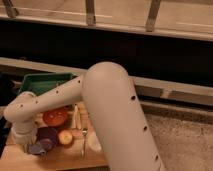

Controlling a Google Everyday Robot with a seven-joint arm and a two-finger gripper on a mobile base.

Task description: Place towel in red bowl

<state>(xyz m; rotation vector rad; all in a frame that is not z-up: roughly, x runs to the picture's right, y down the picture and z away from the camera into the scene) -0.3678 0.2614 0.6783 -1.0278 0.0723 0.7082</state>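
Note:
The red bowl (55, 116) sits on the wooden table (65, 159), just in front of a green bin. A purple, crumpled thing that looks like the towel (44, 139) lies front left of the bowl. My white arm reaches down from the right, and its gripper (27, 144) is low at the left edge of the towel, touching or just over it. The wrist hides most of the gripper.
A green bin (45, 82) stands behind the red bowl. A round orange-yellow fruit (65, 137) lies right of the towel. A fork (84, 141), another utensil (77, 117) and a white object (94, 142) lie to the right. My arm's big elbow (112, 100) covers the table's right side.

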